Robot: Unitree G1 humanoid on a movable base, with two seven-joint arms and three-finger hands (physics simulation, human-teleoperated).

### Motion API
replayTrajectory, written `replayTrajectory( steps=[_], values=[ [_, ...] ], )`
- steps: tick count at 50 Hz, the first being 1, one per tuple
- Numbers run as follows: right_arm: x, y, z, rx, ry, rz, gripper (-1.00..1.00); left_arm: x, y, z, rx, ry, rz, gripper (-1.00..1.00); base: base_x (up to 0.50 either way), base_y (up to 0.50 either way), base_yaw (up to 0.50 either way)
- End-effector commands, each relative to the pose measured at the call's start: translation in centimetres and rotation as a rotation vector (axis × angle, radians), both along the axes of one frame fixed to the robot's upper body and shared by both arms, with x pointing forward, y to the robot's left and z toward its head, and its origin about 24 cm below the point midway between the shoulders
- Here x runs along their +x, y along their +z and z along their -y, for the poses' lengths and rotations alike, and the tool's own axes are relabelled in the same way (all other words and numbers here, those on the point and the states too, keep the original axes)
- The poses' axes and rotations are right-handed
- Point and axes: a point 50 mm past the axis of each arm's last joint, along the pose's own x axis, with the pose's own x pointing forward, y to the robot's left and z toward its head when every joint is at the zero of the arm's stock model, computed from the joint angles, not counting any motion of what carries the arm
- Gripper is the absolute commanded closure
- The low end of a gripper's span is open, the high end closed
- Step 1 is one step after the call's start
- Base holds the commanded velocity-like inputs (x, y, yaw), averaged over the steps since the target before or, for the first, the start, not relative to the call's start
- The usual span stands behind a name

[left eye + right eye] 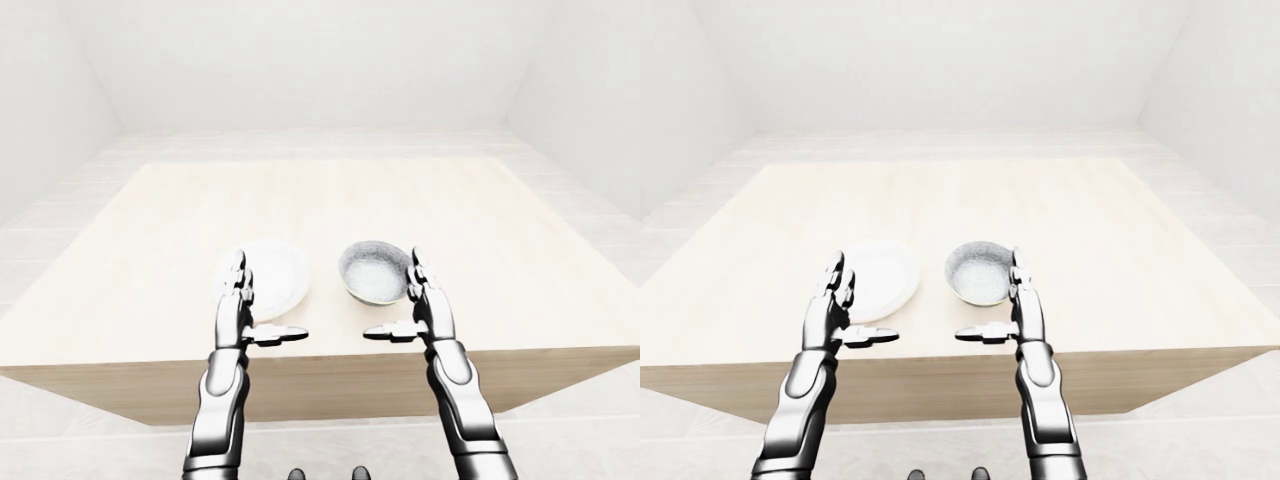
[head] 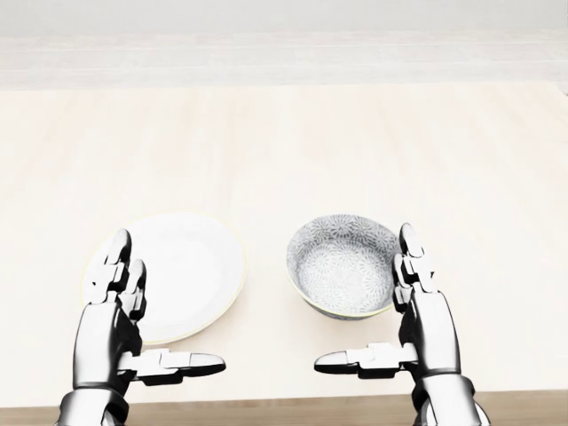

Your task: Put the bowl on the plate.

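Head view shows it plainest, from the left: the left hand [image 2: 133, 311] hangs over the near-left rim of the white plate [image 2: 191, 266], fingers straight and spread wide, thumb stuck out to the right, holding nothing. It looks parked there, out of the way, rather than reaching.

Just right of the plate, apart from it, stands the patterned bowl [image 2: 342, 264], upright on the wooden table [image 2: 284, 142]. The right hand [image 2: 404, 311] stands at the bowl's right rim, also splayed wide and empty, thumb pointing left under the bowl's near side. I'd judge it is lined up to close on that rim; whether the fingers touch it I cannot tell.

Both dishes sit close to the table's near edge, so a fumble toward the robot could tip the bowl off. Far and to either side the tabletop gives plenty of room, and the hop to the plate is short.
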Motion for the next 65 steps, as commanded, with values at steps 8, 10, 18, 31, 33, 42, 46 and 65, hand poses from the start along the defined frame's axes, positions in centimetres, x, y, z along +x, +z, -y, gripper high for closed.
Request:
replayTrajectory(
  steps=[8, 10, 18, 31, 33, 42, 46, 65],
  values=[
    [0.3, 1.4, 0.3, 0.024, 0.004, 0.03, -1.0, 0.6, 0.8, -0.7, 0.069, -0.022, 0.013, -1.0, 0.0, 0.0, 0.0],
    [0.3, 1.5, 0.4, 0.019, -0.001, 0.028, -1.0, 0.6, 0.8, -0.8, 0.068, -0.021, 0.012, -1.0, 0.0, 0.0, 0.0],
    [0.4, 2.4, 0.2, 0.007, 0.01, 0.043, -1.0, 0.6, 0.9, -1.1, 0.087, -0.016, 0.011, -1.0, 0.0, 0.0, 0.0],
    [0.7, 3.0, 0.0, -0.024, 0.022, 0.066, -1.0, 0.8, 1.2, -1.2, 0.111, -0.015, 0.014, -1.0, 0.0, 0.0, 0.0],
    [0.7, 3.0, 0.0, -0.026, 0.023, 0.065, -1.0, 0.8, 1.2, -1.2, 0.112, -0.015, 0.014, -1.0, 0.0, 0.0, 0.0],
    [0.7, 3.1, -0.1, -0.037, 0.028, 0.069, -1.0, 0.6, 1.0, -1.4, 0.116, -0.011, 0.01, -1.0, 0.04, 0.04, 0.0],
    [0.7, 3.2, -0.1, -0.038, 0.029, 0.072, -1.0, 0.7, 1.1, -1.4, 0.117, -0.01, 0.011, -1.0, 0.2, 0.23, 0.0],
    [0.7, 3.7, -0.1, -0.03, 0.027, 0.096, -1.0, 0.6, 1.3, -1.7, 0.125, -0.005, 0.015, -1.0, 0.2, 0.32, 0.0]
  ],
)
